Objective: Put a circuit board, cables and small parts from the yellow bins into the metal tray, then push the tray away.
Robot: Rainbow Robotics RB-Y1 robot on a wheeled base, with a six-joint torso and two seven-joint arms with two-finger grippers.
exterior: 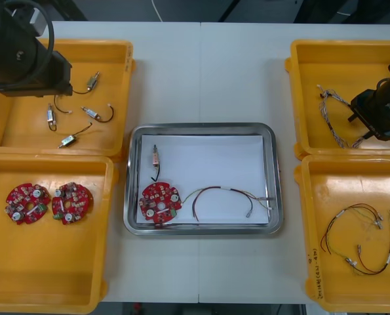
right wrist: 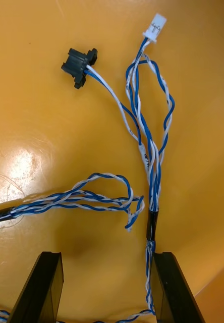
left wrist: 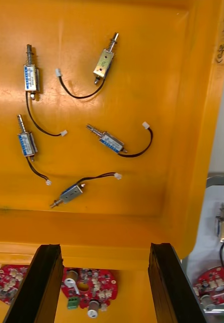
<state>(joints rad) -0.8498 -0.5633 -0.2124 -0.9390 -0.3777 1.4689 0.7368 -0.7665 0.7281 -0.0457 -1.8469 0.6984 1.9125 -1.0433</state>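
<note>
The right fingers (right wrist: 41,287) are held low over the far right bin (exterior: 342,62), above the blue and white cables (right wrist: 151,171). They are spread wide and nothing is gripped. One twisted strand is seen lying just beside the inner face of one finger, and another bundle runs off past the other finger. A black connector (right wrist: 79,64) and a white plug (right wrist: 155,26) are seen at the cable ends beyond the fingertips.

The left fingers (left wrist: 44,285) are held over the far left bin (exterior: 119,56), likewise wide apart with nothing between them. Five small metal parts (left wrist: 106,61) with thin black leads are scattered on that bin's floor. Two boards (exterior: 27,203) are laid side by side in the near left bin (exterior: 50,269).

The tray (exterior: 274,177), white inside, is set on the worktop (exterior: 201,72) between the bins. In it, a board (exterior: 160,201) is lying at the near left corner, with a small metal part (exterior: 155,156) just beyond it. A red and yellow cable (exterior: 222,195) lies beside the board toward the right. More red and yellow cables (exterior: 362,239) are seen in the near right bin (exterior: 332,282).
</note>
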